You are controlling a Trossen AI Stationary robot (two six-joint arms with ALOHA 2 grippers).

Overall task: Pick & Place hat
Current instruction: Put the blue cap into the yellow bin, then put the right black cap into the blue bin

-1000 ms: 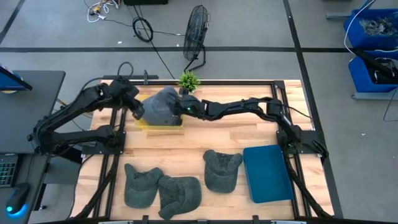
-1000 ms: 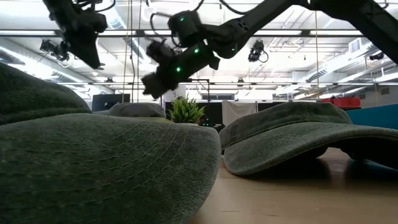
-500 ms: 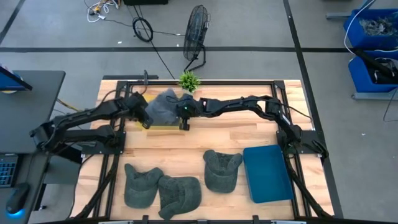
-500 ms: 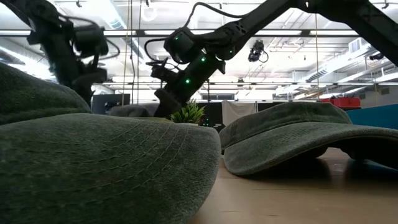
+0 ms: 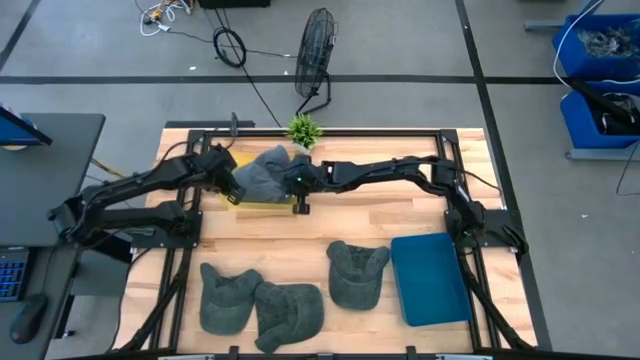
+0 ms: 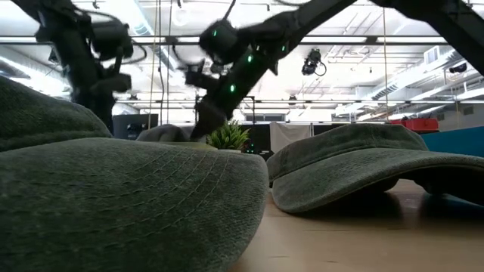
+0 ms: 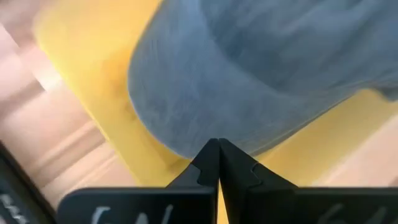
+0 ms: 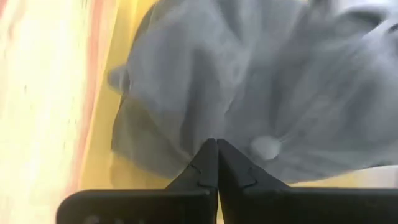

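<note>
- As both arms bear down at the far edge of the table, the grey hat lies on a yellow mat near the far left corner, beside a small potted plant.
- Left gripper: fingers pressed together at the hat's left rim. The left wrist view shows the tips meeting right at the fabric edge over the mat; whether cloth is caught between them cannot be told.
- Right gripper: fingers likewise pressed together at the hat's right side, just short of the crown button in its own wrist view.
- What changed: a second ago the left arm stood high and back with its jaws apart, the right arm raised over the hat; both have since come down toward the mat, and the left fingers have snapped shut.
- What it means: the hat looks delivered onto the mat, with the arms now tidying or releasing it, by this reading.
- Three more hats wait along the near edge, next to a blue tray toward the near right corner.
</note>
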